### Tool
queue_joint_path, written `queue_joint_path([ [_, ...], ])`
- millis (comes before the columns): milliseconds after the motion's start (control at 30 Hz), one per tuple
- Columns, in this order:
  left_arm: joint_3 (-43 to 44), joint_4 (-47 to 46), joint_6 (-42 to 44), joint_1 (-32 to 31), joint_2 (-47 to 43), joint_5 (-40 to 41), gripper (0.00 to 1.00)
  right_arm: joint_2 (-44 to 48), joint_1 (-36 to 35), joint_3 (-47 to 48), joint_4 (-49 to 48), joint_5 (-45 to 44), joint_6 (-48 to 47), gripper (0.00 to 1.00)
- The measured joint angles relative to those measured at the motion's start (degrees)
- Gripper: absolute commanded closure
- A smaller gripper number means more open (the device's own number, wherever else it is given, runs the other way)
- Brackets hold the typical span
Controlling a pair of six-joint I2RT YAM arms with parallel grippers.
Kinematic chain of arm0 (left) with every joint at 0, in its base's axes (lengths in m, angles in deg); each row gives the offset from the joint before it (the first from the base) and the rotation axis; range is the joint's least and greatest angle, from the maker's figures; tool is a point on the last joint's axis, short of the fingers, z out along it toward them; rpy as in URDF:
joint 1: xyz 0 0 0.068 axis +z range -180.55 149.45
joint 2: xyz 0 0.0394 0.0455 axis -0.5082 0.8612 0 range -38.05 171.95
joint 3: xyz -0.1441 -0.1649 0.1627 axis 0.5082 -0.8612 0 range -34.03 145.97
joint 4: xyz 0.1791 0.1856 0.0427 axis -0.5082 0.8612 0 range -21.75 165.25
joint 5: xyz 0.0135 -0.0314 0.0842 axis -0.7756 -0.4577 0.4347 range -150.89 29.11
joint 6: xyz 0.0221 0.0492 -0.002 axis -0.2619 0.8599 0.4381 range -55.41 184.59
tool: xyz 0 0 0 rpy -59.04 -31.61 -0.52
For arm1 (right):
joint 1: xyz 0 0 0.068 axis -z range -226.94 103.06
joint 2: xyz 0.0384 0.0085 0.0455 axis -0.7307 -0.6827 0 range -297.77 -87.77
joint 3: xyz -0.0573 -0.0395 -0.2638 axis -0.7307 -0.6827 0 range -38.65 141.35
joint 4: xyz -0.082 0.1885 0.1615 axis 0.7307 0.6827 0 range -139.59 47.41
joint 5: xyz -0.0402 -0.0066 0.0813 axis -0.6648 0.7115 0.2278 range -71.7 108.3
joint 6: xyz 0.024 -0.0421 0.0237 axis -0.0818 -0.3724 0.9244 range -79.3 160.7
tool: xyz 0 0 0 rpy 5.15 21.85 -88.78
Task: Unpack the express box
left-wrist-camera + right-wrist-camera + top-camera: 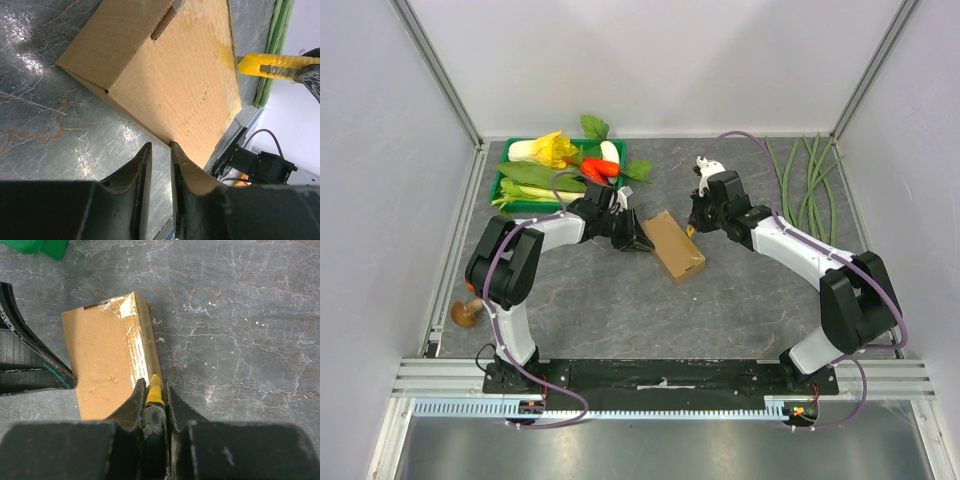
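The express box (673,245) lies on the table (620,320), with a yellow utility knife (155,389) clamped in the right hand (153,385) at its taped edge. The left hand (160,146), nearly together, is set against the box's side; whether it grips cannot be told. The box should be braced and the tape (137,347) slit shallowly.

Light's pretty even from above, shadows soft. Glare patches on the table (30,57) and the box (107,360) along its shiny edge. Wrist cams blur their own fingers (136,177) up close.
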Motion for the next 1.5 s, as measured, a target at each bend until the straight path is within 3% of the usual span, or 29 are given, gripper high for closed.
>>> queue_joint_path([
  [433,-3.1,-0.4,0.0,0.6,-0.4,-0.3,0.75,5.5,0.2,0.3,0.2,4.5,1.3,1.00],
  [733,-5.4,1.6,0.8,0.3,0.2,3.7,0.75,6.4,-0.5,1.2,0.7,8.9,2.6,1.00],
  [1000,-5.5,3.0,0.9,0.4,-1.3,6.7,0.73,7.5,-0.5,1.2,1.8,7.6,3.1,1.00],
  [1167,-8.1,7.1,1.4,0.9,-7.4,14.3,0.69,10.6,-0.5,1.6,3.1,5.3,3.2,1.00],
  [1500,-8.9,8.1,3.6,1.7,-20.6,24.1,0.36,15.5,-0.5,3.1,6.0,11.7,-0.3,1.00],
])
